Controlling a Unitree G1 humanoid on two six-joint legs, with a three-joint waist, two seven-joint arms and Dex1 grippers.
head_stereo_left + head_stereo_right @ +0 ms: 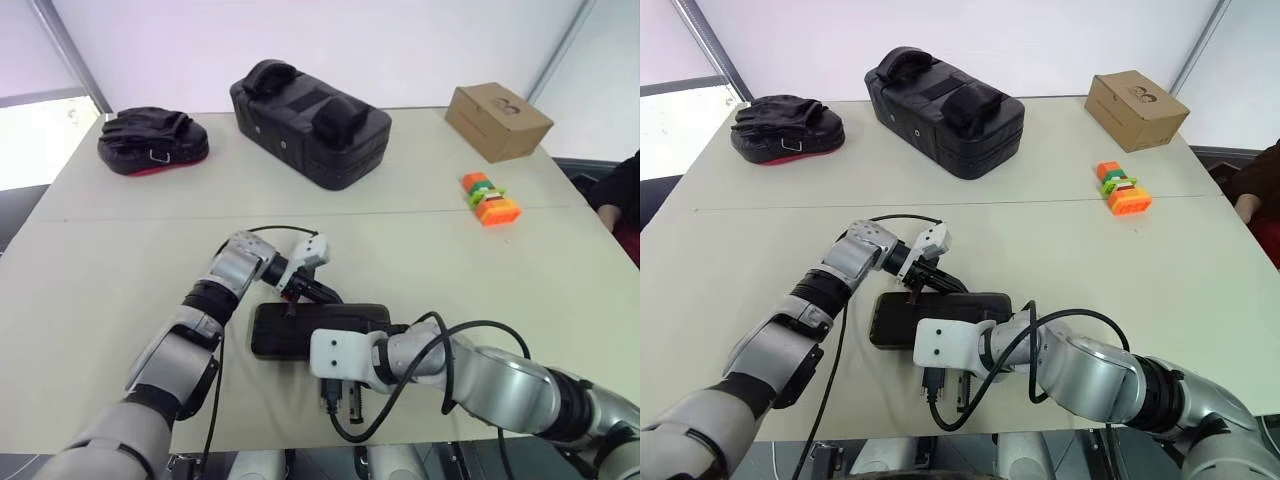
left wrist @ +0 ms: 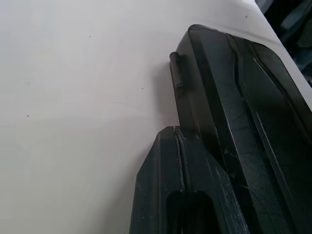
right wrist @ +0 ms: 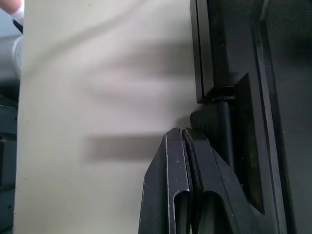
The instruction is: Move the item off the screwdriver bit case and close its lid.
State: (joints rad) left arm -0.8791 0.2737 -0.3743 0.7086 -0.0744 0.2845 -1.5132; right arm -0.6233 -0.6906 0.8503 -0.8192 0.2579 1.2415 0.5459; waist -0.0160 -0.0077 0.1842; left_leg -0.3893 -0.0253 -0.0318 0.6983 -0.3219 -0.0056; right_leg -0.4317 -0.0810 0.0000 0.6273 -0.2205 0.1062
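Note:
The black screwdriver bit case (image 1: 300, 330) lies flat near the table's front edge, its lid down and nothing on top of it. My left gripper (image 1: 325, 293) is shut, its tips touching the case's far edge beside a small hinge (image 2: 177, 73). My right gripper (image 1: 345, 403) is shut too and points at the case's near side; in the right wrist view its tips (image 3: 183, 130) rest against the latch (image 3: 222, 92). An orange and green toy (image 1: 490, 198) lies apart at the right.
A big black bag (image 1: 310, 120) and a black padded mitt (image 1: 152, 140) sit at the back, with a cardboard box (image 1: 497, 120) at the back right. A person's sleeve (image 1: 620, 190) shows at the right edge. Cables loop from both wrists over the table.

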